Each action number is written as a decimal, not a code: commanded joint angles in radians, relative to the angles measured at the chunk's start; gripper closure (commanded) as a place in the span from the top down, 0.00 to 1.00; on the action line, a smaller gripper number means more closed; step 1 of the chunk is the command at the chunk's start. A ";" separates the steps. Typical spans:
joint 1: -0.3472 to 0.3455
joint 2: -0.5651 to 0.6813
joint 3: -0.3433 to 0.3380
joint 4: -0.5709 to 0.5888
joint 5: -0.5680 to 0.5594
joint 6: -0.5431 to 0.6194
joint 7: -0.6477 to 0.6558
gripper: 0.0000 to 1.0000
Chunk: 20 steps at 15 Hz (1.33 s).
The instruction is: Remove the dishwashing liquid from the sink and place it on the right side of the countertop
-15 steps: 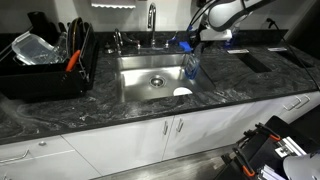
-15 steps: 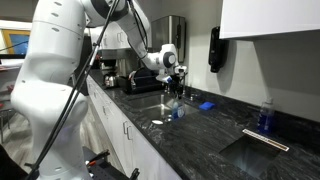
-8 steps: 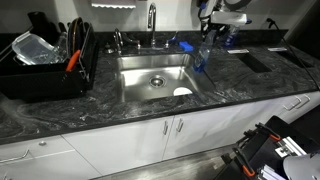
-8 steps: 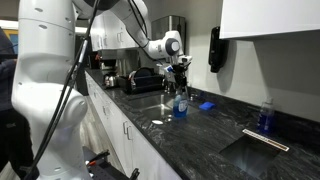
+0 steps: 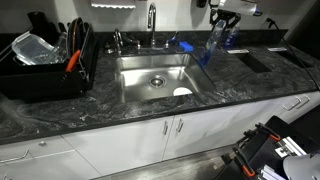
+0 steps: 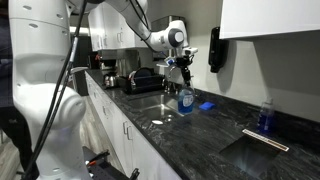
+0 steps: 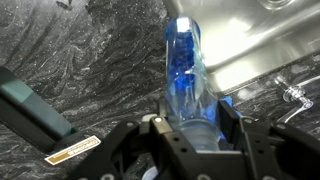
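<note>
The dishwashing liquid (image 5: 214, 47), a slim clear bottle tinted blue, hangs tilted in the air above the right rim of the sink (image 5: 140, 78). It also shows in an exterior view (image 6: 185, 98) and in the wrist view (image 7: 185, 70). My gripper (image 5: 222, 22) is shut on the bottle's top end, with a finger on each side (image 7: 190, 128). It shows above the bottle in an exterior view (image 6: 182, 70). The dark veined countertop (image 5: 250, 85) stretches away on the right below the bottle.
A white round dish (image 5: 182, 92) lies in the sink's front right corner. A small blue item (image 5: 185, 44) lies behind the sink by the faucet (image 5: 152, 22). A black dish rack (image 5: 45, 65) stands at the left. A dark opening is cut into the countertop. Another blue bottle (image 6: 265, 115) stands farther along.
My gripper has lifted the bottle up out of the sink and carried it to the right, over the sink's right rim. The bottle now hangs higher and more tilted.
</note>
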 commanded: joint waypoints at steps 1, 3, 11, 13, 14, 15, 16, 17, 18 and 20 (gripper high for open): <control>-0.024 -0.041 0.004 -0.032 -0.023 -0.003 0.057 0.27; -0.033 -0.040 -0.002 -0.039 -0.035 -0.004 0.093 0.27; -0.070 -0.045 -0.024 -0.089 -0.074 0.025 0.217 0.27; -0.076 -0.049 -0.030 -0.097 -0.080 0.033 0.240 0.27; -0.077 -0.051 -0.033 -0.099 -0.086 0.033 0.251 0.77; -0.079 -0.056 -0.033 -0.105 -0.089 0.032 0.249 0.78; -0.080 -0.063 -0.032 -0.111 -0.091 0.027 0.244 0.84; -0.081 -0.072 -0.029 -0.114 -0.088 0.022 0.232 0.90; -0.081 -0.084 -0.025 -0.121 -0.085 0.015 0.215 0.98; -0.081 -0.108 -0.014 -0.136 -0.070 -0.001 0.170 1.00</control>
